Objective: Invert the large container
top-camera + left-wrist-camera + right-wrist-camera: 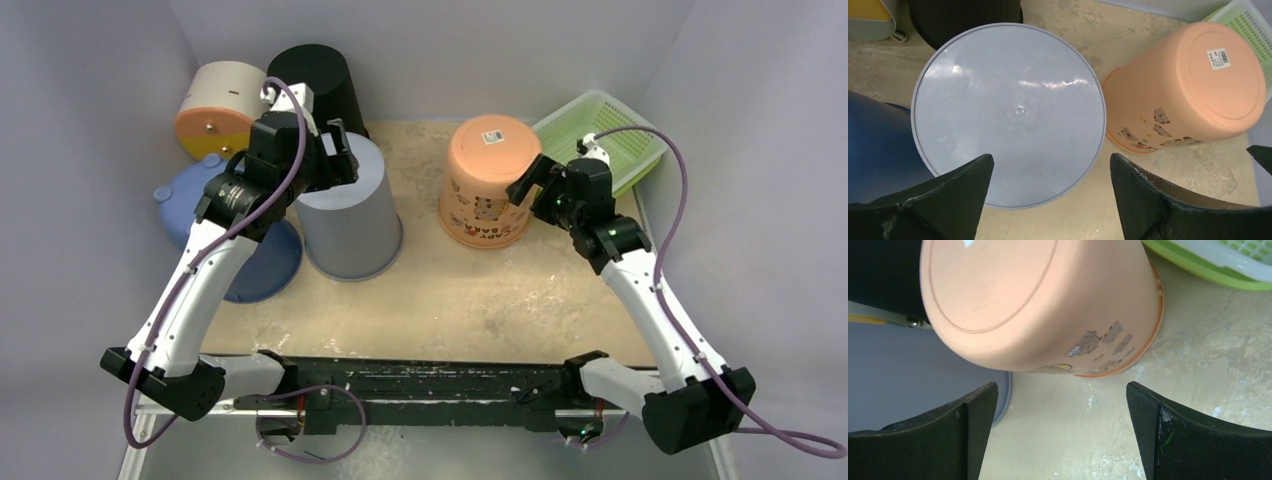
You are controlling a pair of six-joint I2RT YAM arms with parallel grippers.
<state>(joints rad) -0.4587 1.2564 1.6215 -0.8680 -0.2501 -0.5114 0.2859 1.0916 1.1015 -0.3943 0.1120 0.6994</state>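
Looked basically done to me: the big grey one was sitting bottom-up

Going from the left: the left gripper [1050, 162] hung wide open right above the large grey-blue plastic container [350, 212], holding nothing. That container stood left of centre on the beige worktop [500, 295], rim down, flat base facing up, long axis vertical. So I'd guess the flip itself was finished. Just beside it on the right, a peach plastic bucket with cartoon print [487, 180] was upside down too, and the right gripper [1062, 390] sat fully open next to it, empty.
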